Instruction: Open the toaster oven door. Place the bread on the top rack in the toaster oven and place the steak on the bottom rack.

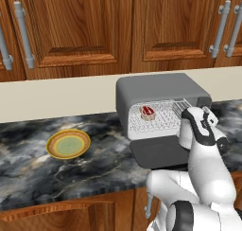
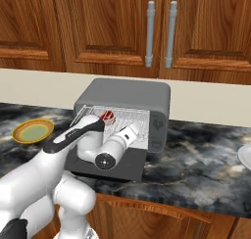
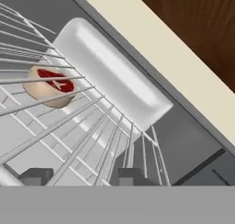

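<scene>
Toaster oven (image 1: 163, 90): grey box with rounded top edges, standing on the dark marbled desk (image 1: 28, 171) against the cream back wall, below wooden cabinets (image 1: 80, 26).
Toaster oven door (image 1: 158, 154): swung fully down, lying flat and level in front of the oven mouth.
Wire racks (image 3: 69, 126): silver, inside the pale interior; the upper one sticks out at the right side of the opening, towards the arm.
Steak (image 1: 148, 112): small red slab with a pale rim, lying on a rack in the left part of the oven cavity; seen through the wires in the hand view (image 3: 51, 85). Which rack level cannot be told.
Gripper (image 3: 82, 176): at the right of the oven mouth, just at the rack wires; the fingers (image 3: 36, 176) stand apart with wires passing between them; whether they clasp a wire cannot be told.
Plate (image 1: 68, 144): yellow-green, round, on the desk well left of the oven.
</scene>
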Controlling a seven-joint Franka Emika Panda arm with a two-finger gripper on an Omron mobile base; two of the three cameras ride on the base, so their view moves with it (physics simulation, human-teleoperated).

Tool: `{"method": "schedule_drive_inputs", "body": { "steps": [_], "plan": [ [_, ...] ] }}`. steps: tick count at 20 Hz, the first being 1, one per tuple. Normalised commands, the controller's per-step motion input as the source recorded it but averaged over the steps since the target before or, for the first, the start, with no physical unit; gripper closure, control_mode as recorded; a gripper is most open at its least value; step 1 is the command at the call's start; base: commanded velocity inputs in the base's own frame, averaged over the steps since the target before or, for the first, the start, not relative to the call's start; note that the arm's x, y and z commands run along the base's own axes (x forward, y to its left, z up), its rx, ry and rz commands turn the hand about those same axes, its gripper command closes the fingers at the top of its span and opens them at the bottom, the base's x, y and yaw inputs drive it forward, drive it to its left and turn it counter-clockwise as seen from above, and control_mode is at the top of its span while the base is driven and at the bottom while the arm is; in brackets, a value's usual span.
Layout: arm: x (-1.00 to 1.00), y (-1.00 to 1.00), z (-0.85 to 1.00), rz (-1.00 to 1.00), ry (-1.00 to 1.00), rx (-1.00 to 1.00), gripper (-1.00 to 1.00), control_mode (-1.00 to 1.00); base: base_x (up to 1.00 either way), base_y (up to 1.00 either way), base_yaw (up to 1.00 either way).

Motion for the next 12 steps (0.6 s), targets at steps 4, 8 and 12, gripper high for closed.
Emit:
{"method": "schedule_drive_inputs", "body": {
  "steps": [4,8,12],
  "plan": [
    [-0.61,0.0,-0.06,0.01,0.14,0.05,1.0,-1.0,0.0,0.0,0.0],
    [-0.72,0.0,-0.1,0.01,0.14,0.05,1.0,-1.0,0.0,0.0,0.0],
    [-0.77,0.0,-0.04,0.02,0.17,0.06,1.0,-1.0,0.0,0.0,0.0]
  ]
}}
